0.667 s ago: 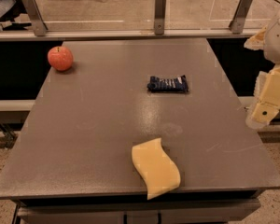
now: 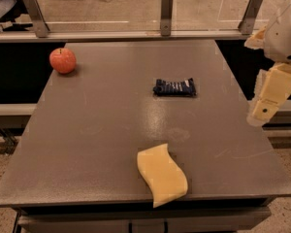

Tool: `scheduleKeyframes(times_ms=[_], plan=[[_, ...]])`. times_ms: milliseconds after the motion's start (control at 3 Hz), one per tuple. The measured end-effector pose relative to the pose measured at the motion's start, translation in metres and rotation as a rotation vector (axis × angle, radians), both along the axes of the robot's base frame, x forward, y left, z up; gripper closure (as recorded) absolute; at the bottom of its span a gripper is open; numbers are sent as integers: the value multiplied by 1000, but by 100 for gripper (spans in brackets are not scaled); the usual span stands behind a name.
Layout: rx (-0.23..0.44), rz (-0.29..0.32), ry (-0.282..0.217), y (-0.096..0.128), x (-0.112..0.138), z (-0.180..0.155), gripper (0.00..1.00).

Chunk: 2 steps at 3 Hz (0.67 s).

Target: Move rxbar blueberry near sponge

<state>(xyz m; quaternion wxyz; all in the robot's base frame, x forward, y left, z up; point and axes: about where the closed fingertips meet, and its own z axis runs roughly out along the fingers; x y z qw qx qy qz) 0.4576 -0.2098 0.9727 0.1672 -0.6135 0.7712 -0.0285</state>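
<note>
While the gripper [image 2: 273, 95], wide open, hangs beside the table [image 2: 106, 130], the approach likely calls for reaching across to the snack bar [image 2: 174, 87].

one rxbar blueberry [image 2: 174, 87], one sponge [image 2: 162, 174], one apple [image 2: 62, 60], one right-side gripper [image 2: 263, 108]

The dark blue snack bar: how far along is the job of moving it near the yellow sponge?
Nothing looks done: the flat navy-blue wrapped bar lies mid-way on the grey table, well apart from the pale yellow wavy sponge at the front edge. In hand: nothing; the cream tool hangs off the right side, touching nothing. Left: reach the bar, grasp it, set it beside the sponge.
</note>
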Motion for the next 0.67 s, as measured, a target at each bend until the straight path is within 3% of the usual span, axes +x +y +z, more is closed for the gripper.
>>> scheduleKeyframes(times_ms=[333, 667], plan=[[39, 55, 2, 8, 50, -6, 0], [126, 128, 4, 29, 111, -11, 0]])
